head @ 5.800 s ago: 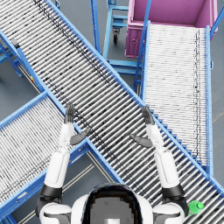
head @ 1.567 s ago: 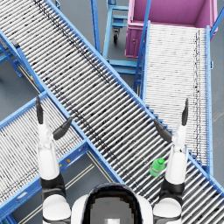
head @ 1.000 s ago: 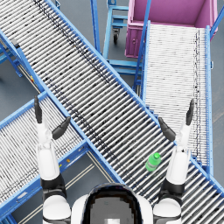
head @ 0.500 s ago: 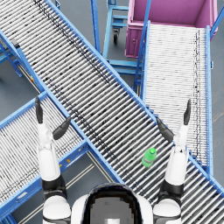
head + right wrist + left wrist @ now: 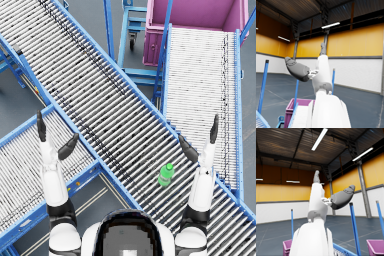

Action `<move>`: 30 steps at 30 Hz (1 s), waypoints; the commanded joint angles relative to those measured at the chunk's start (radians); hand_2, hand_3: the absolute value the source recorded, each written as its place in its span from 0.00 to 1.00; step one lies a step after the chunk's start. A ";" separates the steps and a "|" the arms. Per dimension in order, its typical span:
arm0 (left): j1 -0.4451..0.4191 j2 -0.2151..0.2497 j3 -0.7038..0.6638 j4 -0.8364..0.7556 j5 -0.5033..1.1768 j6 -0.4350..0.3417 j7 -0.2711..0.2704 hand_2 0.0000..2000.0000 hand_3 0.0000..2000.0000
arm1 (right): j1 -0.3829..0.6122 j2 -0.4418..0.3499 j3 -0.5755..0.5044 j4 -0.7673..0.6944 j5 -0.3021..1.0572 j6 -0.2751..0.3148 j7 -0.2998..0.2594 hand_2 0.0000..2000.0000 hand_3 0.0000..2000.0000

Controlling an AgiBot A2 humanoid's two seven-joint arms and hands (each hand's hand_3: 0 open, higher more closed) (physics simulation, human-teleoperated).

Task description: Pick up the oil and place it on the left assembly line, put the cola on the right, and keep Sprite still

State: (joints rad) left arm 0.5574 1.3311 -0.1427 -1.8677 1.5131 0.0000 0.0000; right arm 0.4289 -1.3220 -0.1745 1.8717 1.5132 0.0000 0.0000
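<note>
roller conveyor (image 5: 100,90), green sprite bottle (image 5: 166,174) on it (near right hand (image 5: 204,152)); left hand (image 5: 50,147) opposite; both raised, fingers (image 5: 40,125) wide, empty

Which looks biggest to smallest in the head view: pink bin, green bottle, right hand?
Pink bin
Right hand
Green bottle
The raised hand is nearer the camera, so its true size against the bottle is unsure.

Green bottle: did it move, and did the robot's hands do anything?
The green bottle rode up the middle roller belt from the picture's bottom right corner, away from the robot and toward its left. The left hand and right hand drew apart from over the belt to its sides, open, gripping nothing. The purple bin stayed put.
</note>
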 commanded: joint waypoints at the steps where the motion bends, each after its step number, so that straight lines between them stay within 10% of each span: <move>1: -0.009 0.002 -0.002 0.004 0.000 0.000 0.000 0.00 0.00 | 0.000 0.000 0.000 -0.018 0.000 0.000 0.000 0.00 0.00; 30: -0.010 0.008 -0.009 -0.005 0.000 0.000 0.000 0.00 0.00 | 0.010 -0.007 0.005 -0.007 0.000 0.000 0.000 0.00 0.00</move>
State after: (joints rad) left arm 0.5417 1.3411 -0.1523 -1.8702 1.5130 0.0000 0.0000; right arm 0.4320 -1.3315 -0.1687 1.8677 1.5132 0.0000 0.0000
